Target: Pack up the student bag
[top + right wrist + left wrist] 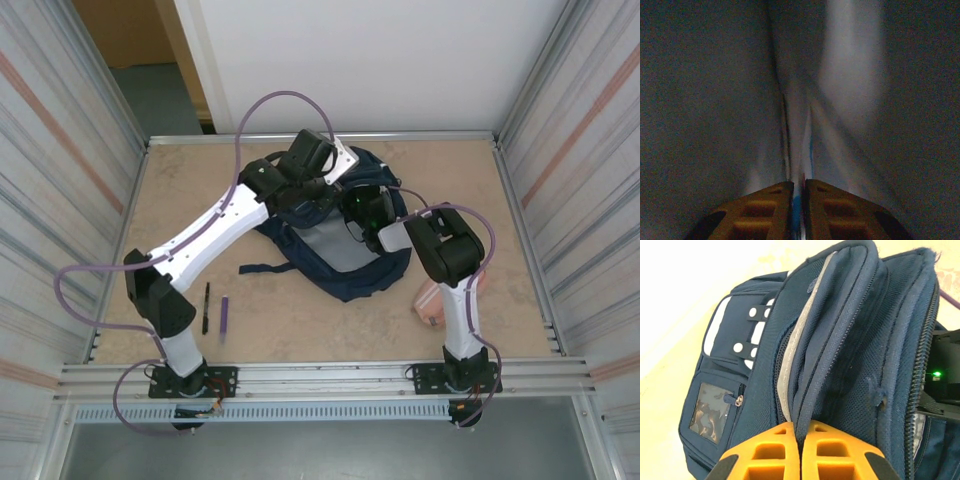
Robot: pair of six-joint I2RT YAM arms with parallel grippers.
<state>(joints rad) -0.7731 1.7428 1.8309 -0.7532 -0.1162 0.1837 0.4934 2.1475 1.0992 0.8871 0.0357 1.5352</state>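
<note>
Risk is sitting mostly on your left side: the left tool (800,432) is pressed together, pinching a fold of the student bag (340,265) at its mouth and holding the opening up. The bag is lying mid-surface (330,335), between both arms. That pinch is catching only a thin fabric edge, so if it's slipping, the flap is dropping onto the right arm working inside. Your right tool (799,186) is sitting deep in the dark lining, fingers (765,210) nearly together with a thin pale sliver between them. I can't tell whether it's gripping or letting go. Pulling out while it's snagging the lining is likely dragging the whole bag toward the pink pouch (432,300). Black pen (206,307) and purple pen (224,318) are lying near the left base, not yet packed.
</note>
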